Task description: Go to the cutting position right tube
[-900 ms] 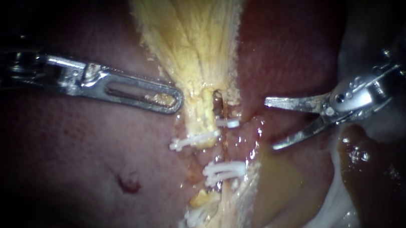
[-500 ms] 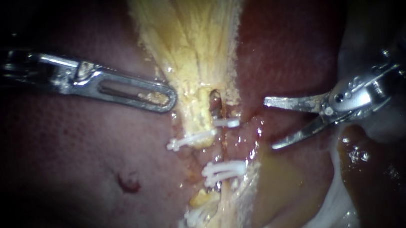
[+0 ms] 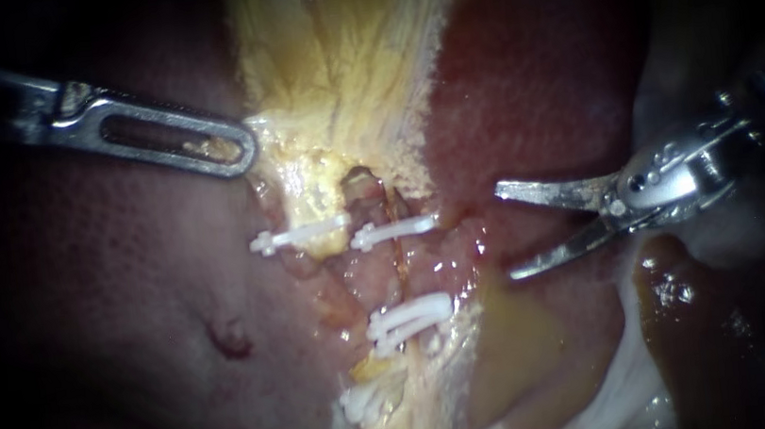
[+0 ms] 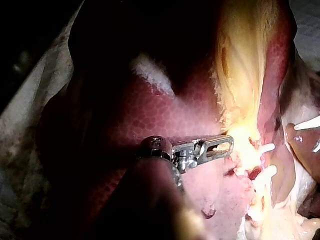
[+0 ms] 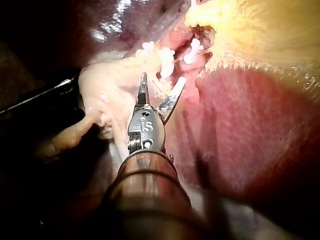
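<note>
My right instrument (image 3: 505,234) has its blades spread with nothing between them. It sits well to the right of the upper clip (image 3: 392,232), over the liver (image 3: 533,113). The right tube (image 3: 400,265) is the thin brown strand running from that clip down to the paired clips (image 3: 410,318) below it, so its long axis lies across my blades' line of reach. My left instrument (image 3: 229,150), up and left of the clip, looks clamped on the gallbladder (image 3: 358,75) edge. I judge the approach belongs to the right one.

My left instrument (image 3: 238,150) has pulled up and leftward, seemingly dragging the gallbladder (image 3: 340,77) it grips along. The upper left clip (image 3: 299,235) has slid leftward, away from the neighbouring clip (image 3: 394,230).
</note>
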### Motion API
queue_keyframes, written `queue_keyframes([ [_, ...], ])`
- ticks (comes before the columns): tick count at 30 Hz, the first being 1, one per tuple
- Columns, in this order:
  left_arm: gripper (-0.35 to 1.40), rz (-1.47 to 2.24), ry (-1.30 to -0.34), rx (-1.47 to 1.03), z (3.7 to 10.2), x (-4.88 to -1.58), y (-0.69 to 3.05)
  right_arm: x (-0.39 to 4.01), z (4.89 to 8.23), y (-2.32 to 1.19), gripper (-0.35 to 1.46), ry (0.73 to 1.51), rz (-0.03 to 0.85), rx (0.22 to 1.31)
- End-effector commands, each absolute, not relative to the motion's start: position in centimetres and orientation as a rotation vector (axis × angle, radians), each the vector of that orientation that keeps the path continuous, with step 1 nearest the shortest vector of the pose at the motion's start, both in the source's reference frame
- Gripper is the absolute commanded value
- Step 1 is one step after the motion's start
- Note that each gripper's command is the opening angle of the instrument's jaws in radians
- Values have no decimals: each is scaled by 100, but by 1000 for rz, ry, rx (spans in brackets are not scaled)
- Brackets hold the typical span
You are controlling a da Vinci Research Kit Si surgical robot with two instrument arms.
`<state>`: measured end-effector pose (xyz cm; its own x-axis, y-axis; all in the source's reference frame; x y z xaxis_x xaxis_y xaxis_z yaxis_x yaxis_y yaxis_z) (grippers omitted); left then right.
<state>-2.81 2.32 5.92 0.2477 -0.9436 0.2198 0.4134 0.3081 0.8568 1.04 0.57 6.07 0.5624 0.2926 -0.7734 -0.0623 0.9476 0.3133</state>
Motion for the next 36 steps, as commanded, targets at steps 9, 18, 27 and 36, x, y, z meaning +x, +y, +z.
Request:
queue_keyframes([
  [9,-35,-1058,-855,763,592,-281,232,113,613,49,145,939,218,431],
  [18,-35,-1058,-855,763,592,-281,232,121,631,30,145,842,213,533],
  [27,-35,-1058,-855,764,592,-280,232,136,666,9,145,839,209,582],
  [36,-35,-1058,-855,764,593,-280,232,140,699,12,145,833,219,598],
])
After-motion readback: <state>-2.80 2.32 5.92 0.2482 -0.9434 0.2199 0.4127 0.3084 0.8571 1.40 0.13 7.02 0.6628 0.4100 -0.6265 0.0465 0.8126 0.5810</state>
